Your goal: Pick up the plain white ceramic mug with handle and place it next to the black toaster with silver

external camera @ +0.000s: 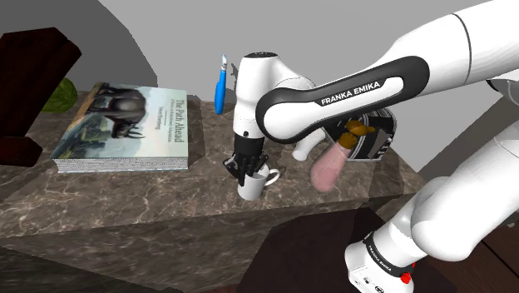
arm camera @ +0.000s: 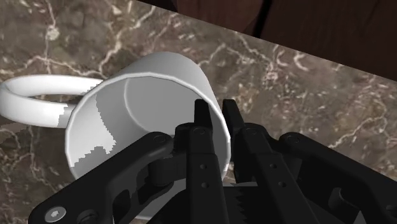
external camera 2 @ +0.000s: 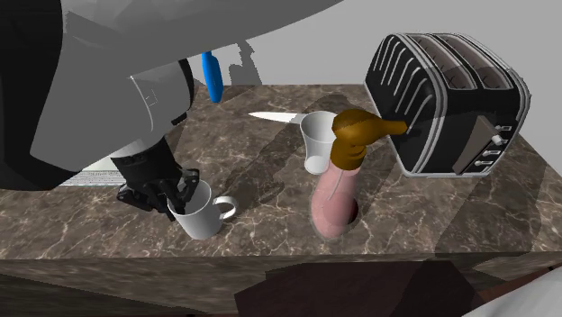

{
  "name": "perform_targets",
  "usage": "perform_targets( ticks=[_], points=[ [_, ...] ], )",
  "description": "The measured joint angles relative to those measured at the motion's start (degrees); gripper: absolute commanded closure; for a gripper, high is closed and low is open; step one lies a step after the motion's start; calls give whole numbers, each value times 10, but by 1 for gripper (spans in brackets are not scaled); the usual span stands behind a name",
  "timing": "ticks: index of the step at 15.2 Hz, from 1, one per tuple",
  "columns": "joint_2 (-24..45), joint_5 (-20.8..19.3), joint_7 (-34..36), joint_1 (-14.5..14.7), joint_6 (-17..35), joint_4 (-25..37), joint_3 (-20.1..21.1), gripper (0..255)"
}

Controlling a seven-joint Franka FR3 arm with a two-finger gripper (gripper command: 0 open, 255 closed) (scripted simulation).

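Dark veined marble tabletop (external camera: 125,200) beneath a grey wall, carrying the items listed below.

1. White mug (external camera: 254,185), the task's thing, sits near the tabletop's front edge in the shoulder view. Its handle points away from the arm's wrist, toward the pink bottle. Whether its base rests on the marble cannot be told.
2. Black hand (arm camera: 216,118) comes down onto the mug's rim. 1 finger is inside the cup and 1 outside, clenched on the thin white wall between them.
3. Black toaster (external camera 2: 450,99) with silver trim stands at the second exterior view's right, well apart from the mug.
4. Pink bottle (external camera 2: 333,203) with a brown top and a small white cup (external camera 2: 317,144) stand between mug and toaster, the bottle just beside the toaster.
5. Blue-handled tool stands upright at the tabletop's far side.
6. Large book (external camera: 125,125) with a picture cover lies flat toward the shoulder view's left.
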Motion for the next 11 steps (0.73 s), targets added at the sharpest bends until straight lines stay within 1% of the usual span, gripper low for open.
perform_targets(
  ticks=[11],
  points=[
    [-42,16,-7,-2,-77,39,-3,255]
  ],
)
